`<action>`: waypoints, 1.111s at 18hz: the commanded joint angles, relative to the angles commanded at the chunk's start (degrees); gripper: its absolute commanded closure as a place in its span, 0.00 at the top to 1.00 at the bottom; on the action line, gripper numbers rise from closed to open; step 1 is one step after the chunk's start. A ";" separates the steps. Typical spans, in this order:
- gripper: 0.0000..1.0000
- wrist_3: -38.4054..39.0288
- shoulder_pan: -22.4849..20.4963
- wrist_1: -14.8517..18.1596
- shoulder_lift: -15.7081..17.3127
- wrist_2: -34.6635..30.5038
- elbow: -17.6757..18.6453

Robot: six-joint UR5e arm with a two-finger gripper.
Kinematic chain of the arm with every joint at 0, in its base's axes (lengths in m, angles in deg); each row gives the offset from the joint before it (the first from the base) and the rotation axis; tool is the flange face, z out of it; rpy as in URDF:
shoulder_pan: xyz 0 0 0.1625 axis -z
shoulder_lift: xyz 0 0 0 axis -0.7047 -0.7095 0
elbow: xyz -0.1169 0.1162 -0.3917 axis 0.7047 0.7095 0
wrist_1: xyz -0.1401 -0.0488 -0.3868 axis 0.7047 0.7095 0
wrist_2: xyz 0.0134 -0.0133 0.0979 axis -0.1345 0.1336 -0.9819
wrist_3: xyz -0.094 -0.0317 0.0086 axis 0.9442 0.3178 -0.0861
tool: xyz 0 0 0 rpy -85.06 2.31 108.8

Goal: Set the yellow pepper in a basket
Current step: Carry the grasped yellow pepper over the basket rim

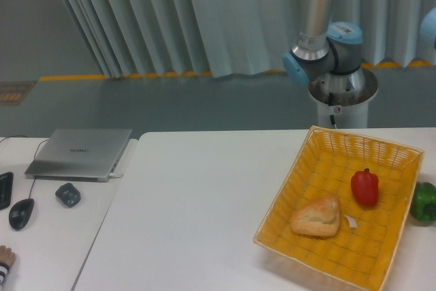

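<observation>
The basket (320, 168) of yellow-orange woven mesh lies on the right part of the white table. Inside it sit a red pepper (364, 187) and a tan bread roll (317, 215). The yellow pepper is out of view. Only the arm's base and lower links (320, 52) show behind the table at the upper right; the gripper is outside the frame.
A green pepper (425, 202) sits on the table just right of the basket, at the frame's edge. On the left side table are a closed laptop (80, 152), a small dark object (67, 194), a mouse (21, 212) and a person's hand (5, 259) at the bottom corner.
</observation>
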 joint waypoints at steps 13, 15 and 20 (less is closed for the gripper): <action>0.00 20.74 11.95 2.38 5.20 4.04 1.32; 0.00 25.13 14.32 -1.45 2.31 4.48 1.23; 0.00 31.03 16.44 -11.32 -3.32 4.57 0.53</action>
